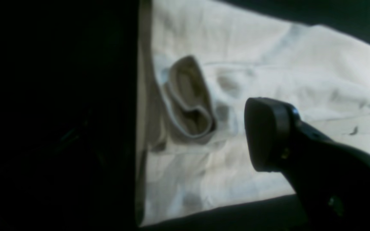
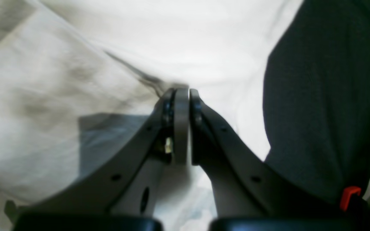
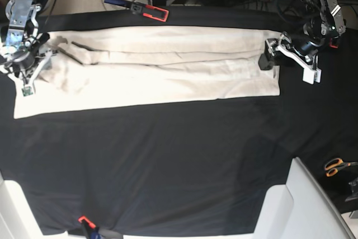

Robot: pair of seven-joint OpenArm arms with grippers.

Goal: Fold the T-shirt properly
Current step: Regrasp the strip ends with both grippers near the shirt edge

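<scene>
1. In the left wrist view we see the T-shirt (image 1: 268, 64) spread as a pale sheet over the dark cloth, with a ribbed, curled edge of it (image 1: 188, 99) standing up just right of a dark shape that fills the left half of the picture. One black finger (image 1: 268, 134) of the left gripper (image 1: 204, 138) hangs over the fabric at lower right; its jaws stand wide apart and we see nothing held between them.

2. In the right wrist view we see the right gripper (image 2: 189, 93) with its two fingers pressed together, closed on a pinch of the T-shirt (image 2: 108, 64) at a crease. The cream fabric fills the left and the top of the picture; the black cloth (image 2: 320, 96) shows on the right, and a small orange-red part (image 2: 348, 195) sits at the lower right.

3. In the base view we see the T-shirt (image 3: 162, 71) lying as a long band across the far part of the desk (image 3: 168, 166), which is covered in black cloth. The right gripper (image 3: 25, 62) is at the shirt's left end, over the fabric. The left gripper (image 3: 282, 54) is at the shirt's right end, one finger over the edge. Beyond the shirt lies an orange-handled clamp (image 3: 148, 10). Orange-handled scissors (image 3: 335, 166) lie at the right edge, and another clamp (image 3: 86, 223) grips the near edge.
</scene>
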